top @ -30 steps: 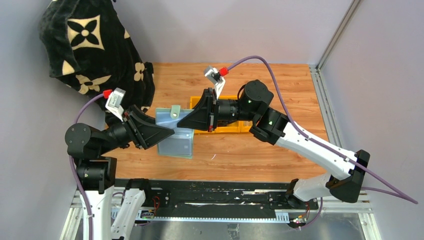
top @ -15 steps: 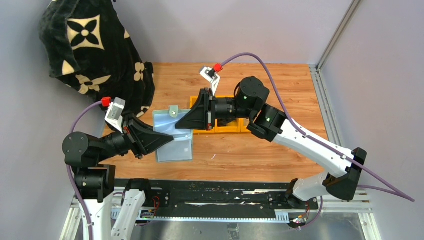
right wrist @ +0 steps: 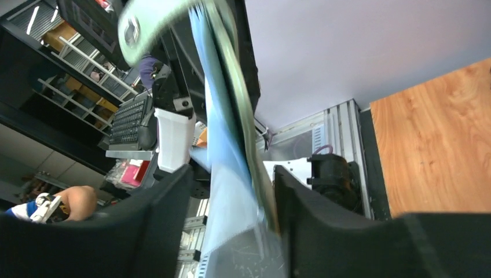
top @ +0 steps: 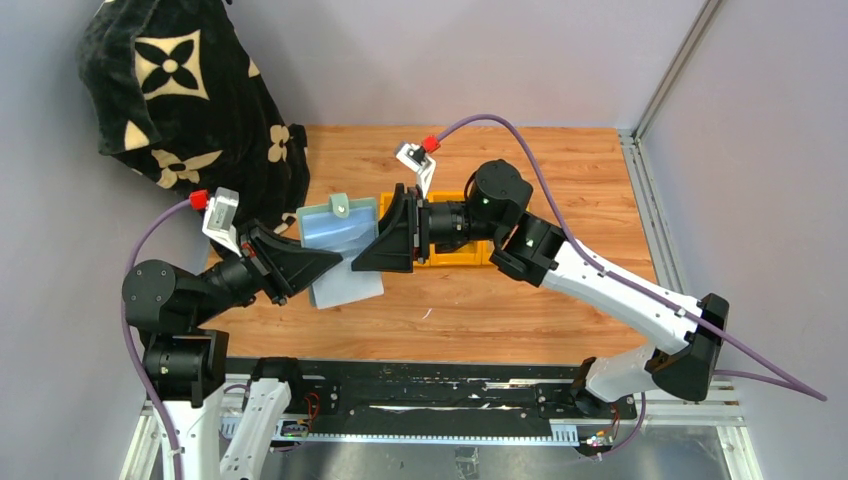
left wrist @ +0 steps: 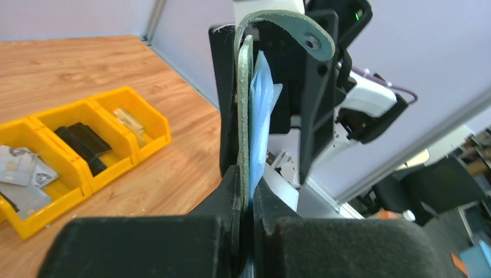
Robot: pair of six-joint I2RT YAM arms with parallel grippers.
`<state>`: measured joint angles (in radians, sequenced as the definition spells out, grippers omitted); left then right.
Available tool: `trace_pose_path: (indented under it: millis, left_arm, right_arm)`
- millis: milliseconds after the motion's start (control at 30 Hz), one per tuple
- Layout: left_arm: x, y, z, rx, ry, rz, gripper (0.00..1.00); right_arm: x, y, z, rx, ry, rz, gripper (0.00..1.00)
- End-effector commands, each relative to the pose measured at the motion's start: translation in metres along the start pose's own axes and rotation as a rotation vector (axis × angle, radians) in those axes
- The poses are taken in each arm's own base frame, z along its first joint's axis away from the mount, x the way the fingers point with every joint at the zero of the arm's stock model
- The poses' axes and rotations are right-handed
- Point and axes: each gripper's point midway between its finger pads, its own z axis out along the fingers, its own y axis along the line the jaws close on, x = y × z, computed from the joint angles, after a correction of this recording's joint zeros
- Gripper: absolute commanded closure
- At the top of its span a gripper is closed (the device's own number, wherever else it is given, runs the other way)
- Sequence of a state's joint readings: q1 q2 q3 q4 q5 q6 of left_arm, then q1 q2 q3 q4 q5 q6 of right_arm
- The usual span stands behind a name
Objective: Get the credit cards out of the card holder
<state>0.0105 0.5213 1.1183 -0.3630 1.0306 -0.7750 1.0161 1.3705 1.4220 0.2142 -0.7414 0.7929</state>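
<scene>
The pale green card holder (top: 335, 232) hangs unfolded above the table between the two arms, its closure tab (top: 341, 205) pointing to the back. My left gripper (top: 338, 260) is shut on its lower left edge. In the left wrist view the holder (left wrist: 246, 110) stands edge-on, pinched in the left gripper (left wrist: 248, 188). My right gripper (top: 360, 262) is open, and its fingers (right wrist: 168, 202) straddle the holder (right wrist: 228, 121) without pinching it. A tan credit card (left wrist: 128, 119) and greyish cards (left wrist: 20, 168) lie in the yellow bin. No card shows inside the holder.
The yellow bin (top: 460, 257) with three compartments sits under the right arm, and a black item (left wrist: 87, 142) lies in its middle compartment. A black blanket with cream flowers (top: 180, 90) hangs at the back left. Grey walls close off the table.
The left gripper has closed on the holder's edge, and the right gripper has opened and let go. The holder has shifted only slightly.
</scene>
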Motion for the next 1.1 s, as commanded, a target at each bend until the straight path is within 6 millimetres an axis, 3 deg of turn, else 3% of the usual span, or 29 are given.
trace_pose_path:
  millis: [0, 67, 167, 633, 1067]
  left_arm:
    - [-0.02, 0.013, 0.003, -0.085, -0.095, -0.018, 1.0]
    - [-0.022, 0.017, 0.005, -0.095, -0.094, -0.041, 1.0]
    - [-0.024, 0.023, 0.007, -0.12, -0.098, -0.066, 1.0]
    - [-0.027, 0.015, 0.011, -0.071, -0.091, -0.169, 1.0]
    - [-0.028, 0.005, 0.012, -0.028, -0.073, -0.211, 1.0]
  right_arm:
    - [0.007, 0.011, -0.01, -0.037, 0.007, -0.036, 0.38]
    - [0.013, 0.009, -0.014, -0.031, 0.003, -0.053, 0.31]
    - [0.018, 0.007, -0.022, -0.023, -0.018, -0.092, 0.28]
    - [0.034, -0.004, -0.035, -0.006, -0.059, -0.162, 0.36]
    - [0.012, -0.022, -0.027, 0.082, -0.144, -0.225, 0.47]
